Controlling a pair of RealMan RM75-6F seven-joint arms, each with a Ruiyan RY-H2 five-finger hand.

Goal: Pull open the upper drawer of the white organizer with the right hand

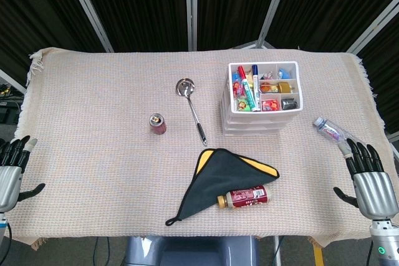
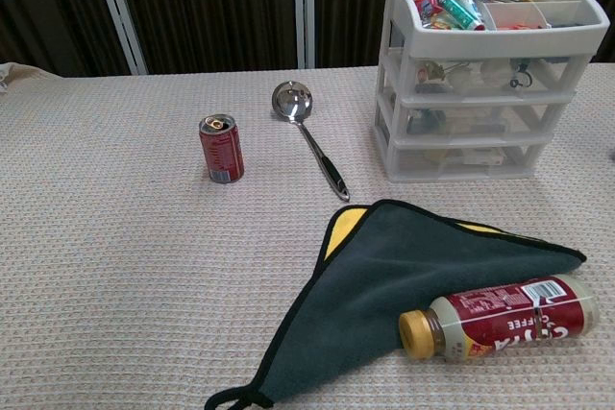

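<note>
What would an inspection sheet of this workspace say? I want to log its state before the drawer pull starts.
Surface: table covered by a beige woven cloth with fringed corners.
Job's things: white organizer stands at the far right; all drawers look closed; its open top tray holds markers and small items.
Clutter: red can upright; metal ladle lying flat; dark cloth with yellow lining folded, a coffee bottle lying on its edge; small plastic bottle on its side near the right edge.
Hands: left hand and right hand both empty, fingers apart, at the table's near corners, far from the organizer.
Cables: a few black ones beside and below the table's near edge.
Surroundings: dark curtains with metal poles behind.
</note>
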